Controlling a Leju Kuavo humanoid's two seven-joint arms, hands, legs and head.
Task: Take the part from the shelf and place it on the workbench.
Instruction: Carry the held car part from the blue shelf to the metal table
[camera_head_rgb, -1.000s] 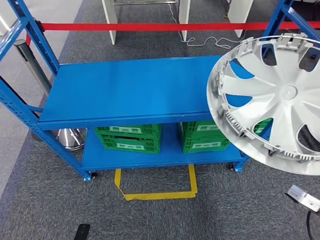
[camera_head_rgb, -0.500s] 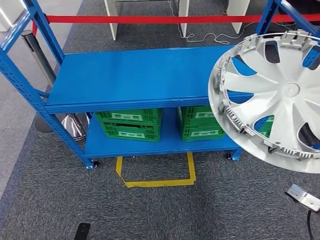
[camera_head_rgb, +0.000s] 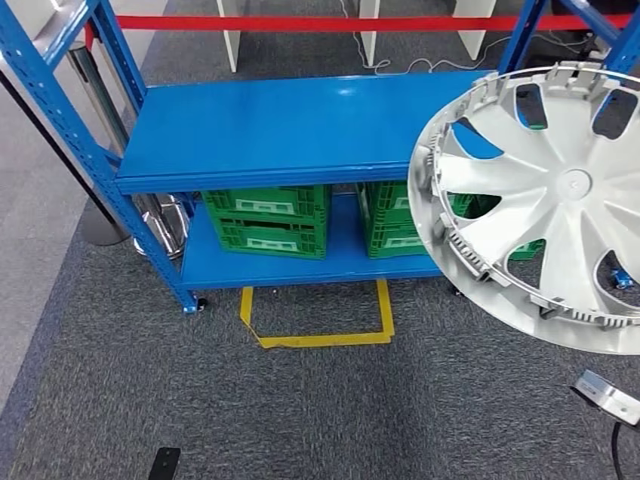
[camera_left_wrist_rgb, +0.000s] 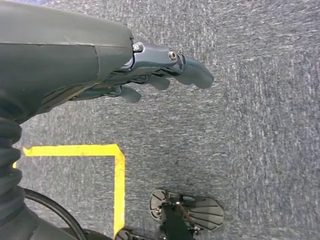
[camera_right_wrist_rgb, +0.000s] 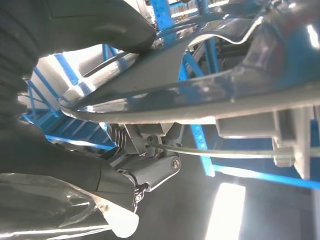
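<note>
The right hand (camera_right_wrist_rgb: 124, 175) grips the wheel cover (camera_head_rgb: 551, 200) by its rim, clear of the blue shelf (camera_head_rgb: 287, 125). The left hand (camera_left_wrist_rgb: 151, 75) hangs empty, fingers loosely apart. Held only at its edge, the broad cover could tilt, slip, or clip the shelf post.

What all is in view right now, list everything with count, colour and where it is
hubcap: one, silver, held up at the right in front of the shelf
shelf: one, blue, two tiers, across the middle
crates: four, green, on the lower tier
tape square: one, yellow, on the carpet before the shelf
barrier tape: one, red, behind the shelf
post: one, chrome, at the shelf's left end
cable: one, white, on the floor behind the shelf
left hand: one, dark grey, over the carpet, holding nothing
right hand: one, dark grey, gripping the hubcap's rim
</note>
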